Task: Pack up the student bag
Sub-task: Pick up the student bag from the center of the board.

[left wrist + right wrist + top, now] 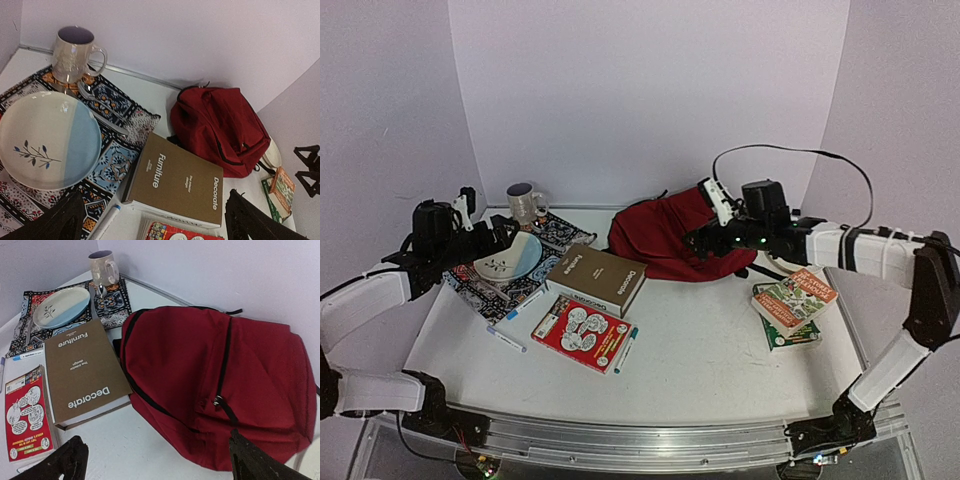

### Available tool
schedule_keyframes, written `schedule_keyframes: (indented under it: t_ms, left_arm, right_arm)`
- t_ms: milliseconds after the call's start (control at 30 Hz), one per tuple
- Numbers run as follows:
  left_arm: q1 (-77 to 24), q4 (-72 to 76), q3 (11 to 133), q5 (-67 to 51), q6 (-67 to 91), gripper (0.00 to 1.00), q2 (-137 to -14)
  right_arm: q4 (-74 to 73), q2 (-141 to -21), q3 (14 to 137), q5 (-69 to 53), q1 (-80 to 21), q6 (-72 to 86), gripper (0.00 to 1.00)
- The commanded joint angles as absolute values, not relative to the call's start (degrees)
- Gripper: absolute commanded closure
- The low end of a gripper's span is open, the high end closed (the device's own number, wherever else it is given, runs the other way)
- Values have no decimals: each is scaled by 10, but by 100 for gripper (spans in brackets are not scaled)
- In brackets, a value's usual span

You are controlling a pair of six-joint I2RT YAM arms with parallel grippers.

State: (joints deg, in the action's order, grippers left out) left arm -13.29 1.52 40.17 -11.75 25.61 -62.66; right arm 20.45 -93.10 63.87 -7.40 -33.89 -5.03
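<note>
Left fingers (55, 222): spread apart, holding nothing, above the plate (510, 257) on the patterned mat (562, 232). A mug (525, 203) stands at the mat's far edge. Centre of the surface (720, 360): brown book (597, 278), with a red booklet (582, 332) nearer. Student bag (660, 240): lies flat at the far side, just right of the brown book. Right fingers (260, 460): spread apart, empty, hovering over the bag's right part. Far right: an orange-and-cream book on a green one (795, 300).
</note>
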Motion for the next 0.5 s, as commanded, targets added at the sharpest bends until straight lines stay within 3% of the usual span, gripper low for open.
schedule_keyframes:
  t_ms: [0, 333, 467]
  left_arm:
    - [-135, 22, 441, -179, 262, 1, -653]
    - [-153, 18, 422, -187, 273, 1, -647]
    - [-159, 17, 416, -187, 275, 1, -641]
  right_arm:
    - [190, -1030, 734, -86, -357, -69, 2]
    - [154, -1212, 872, -21, -358, -108, 2]
    - [133, -1258, 912, -8, -358, -137, 8]
